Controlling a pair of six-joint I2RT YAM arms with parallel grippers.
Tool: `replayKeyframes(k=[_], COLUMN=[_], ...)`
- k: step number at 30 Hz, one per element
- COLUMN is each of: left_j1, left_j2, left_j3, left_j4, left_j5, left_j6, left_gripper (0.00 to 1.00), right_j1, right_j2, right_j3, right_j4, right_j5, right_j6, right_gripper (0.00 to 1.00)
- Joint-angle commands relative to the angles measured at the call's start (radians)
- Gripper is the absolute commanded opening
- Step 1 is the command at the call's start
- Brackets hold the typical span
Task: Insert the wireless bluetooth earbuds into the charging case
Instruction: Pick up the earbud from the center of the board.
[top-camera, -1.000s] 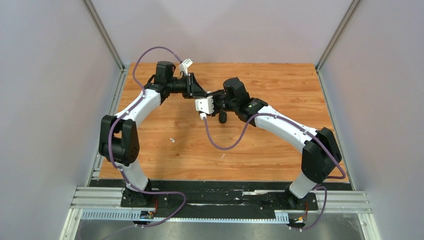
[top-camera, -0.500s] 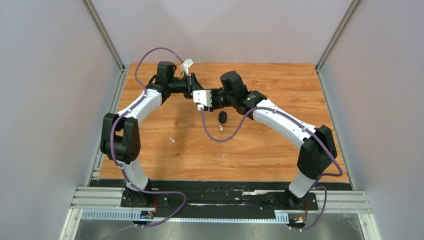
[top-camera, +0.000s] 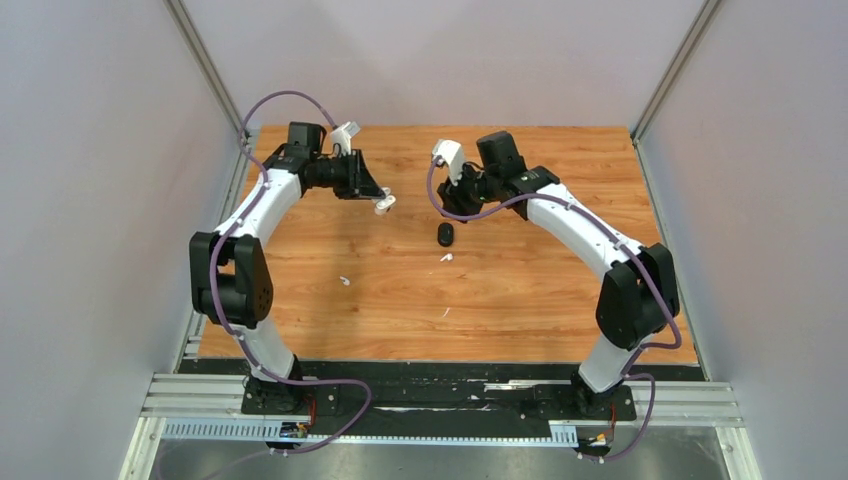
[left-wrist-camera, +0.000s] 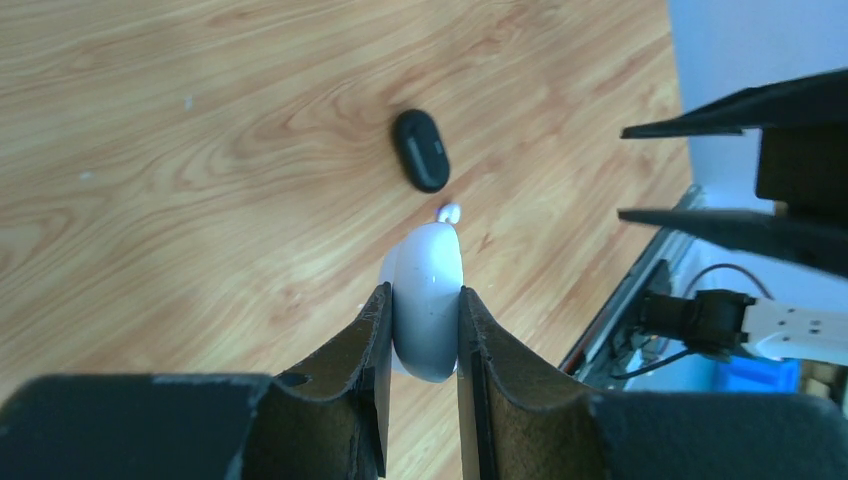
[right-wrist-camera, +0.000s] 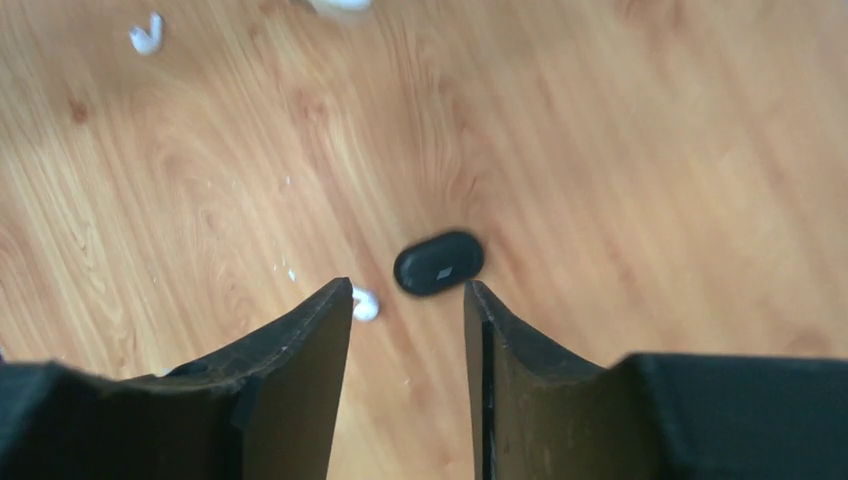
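Top external view shows the wooden worktop (top-camera: 560, 290). Toward its far edge the left gripper (left-wrist-camera: 422, 296) is clamped on a white charging case (left-wrist-camera: 428, 335), and the right gripper (right-wrist-camera: 407, 300) hangs parted and empty (over a black case (top-camera: 445, 234)). A white earbud (top-camera: 445, 257) lies just beside that. The next move is probably for the right gripper to pinch it delicately.

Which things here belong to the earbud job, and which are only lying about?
Job:
white case, held in the left gripper
black case
white earbud beside it
second white earbud, farther left

Lying about:
one white speck, too small to identify
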Motion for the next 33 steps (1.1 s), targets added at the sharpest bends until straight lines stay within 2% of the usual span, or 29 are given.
replayKeyframes(k=[1,3,5,9,17,33], left_j1=[0.008,0.011,0.012,0.012,0.012,0.012], left_j2=[-0.113,-0.138,-0.16,-0.186,-0.221,-0.261], left_j3=[0.052,0.033,0.016,-0.008,-0.044,-0.089], left_j4=[-0.186,-0.199,-0.2,-0.195,-0.196,-0.167], left_j5=[-0.07,-0.088,-0.101,-0.121,-0.123,-0.124], left_j6=[0.192,0.196,0.191,0.188,0.184,0.163], left_gripper=[0.0,0.0,0.0,0.0,0.0,0.0], right_j1=[-0.016,-0.018,-0.019,-0.027,-0.038,-0.033], right_j2=[0.028,0.051,0.095,0.18,0.299,0.366], right_j3=[-0.106,-0.127,-0.12,-0.093,-0.025,-0.031], right_j4=[-0.049,-0.051,-0.075,-0.091,-0.114,-0.079], right_j5=[0.056,0.102,0.129,0.071,0.044,0.085], right_j6=[0.205,0.287,0.37,0.466,0.516,0.513], right_gripper=[0.36,0.27,0.3,0.31,0.29,0.31])
